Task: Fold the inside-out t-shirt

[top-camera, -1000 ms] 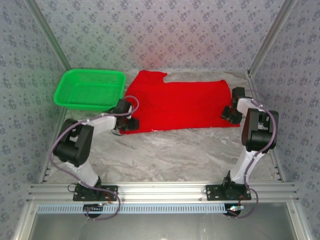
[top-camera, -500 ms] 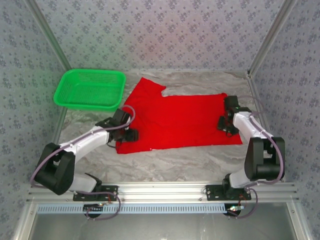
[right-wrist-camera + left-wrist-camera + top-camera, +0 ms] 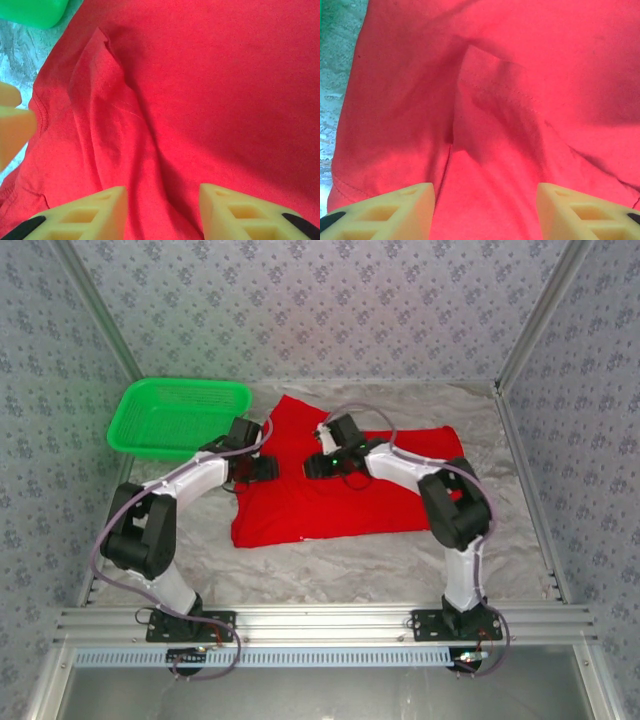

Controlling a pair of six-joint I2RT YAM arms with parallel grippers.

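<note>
The inside-out t-shirt (image 3: pixel 350 505) lies spread flat on the marble table, plain red side up, with one sleeve pointing to the far side. My left gripper (image 3: pixel 262 468) hangs over the shirt's left part. My right gripper (image 3: pixel 312 465) faces it from the right, a short gap apart. In the left wrist view the left gripper (image 3: pixel 485 200) is open above a creased fold of the red cloth (image 3: pixel 520 75). In the right wrist view the right gripper (image 3: pixel 162 200) is open over wrinkled red cloth (image 3: pixel 225 75). Nothing is pinched in either.
A green plastic basket (image 3: pixel 180 418) stands at the far left, close to the shirt's left edge and the left arm; its corner (image 3: pixel 30 10) is in the right wrist view. Bare marble table (image 3: pixel 330 570) runs along the near side. Patterned walls close in the back and sides.
The right arm swung from the shirt's right edge across to its middle left. The left gripper rose a little over the shirt's left side.
</note>
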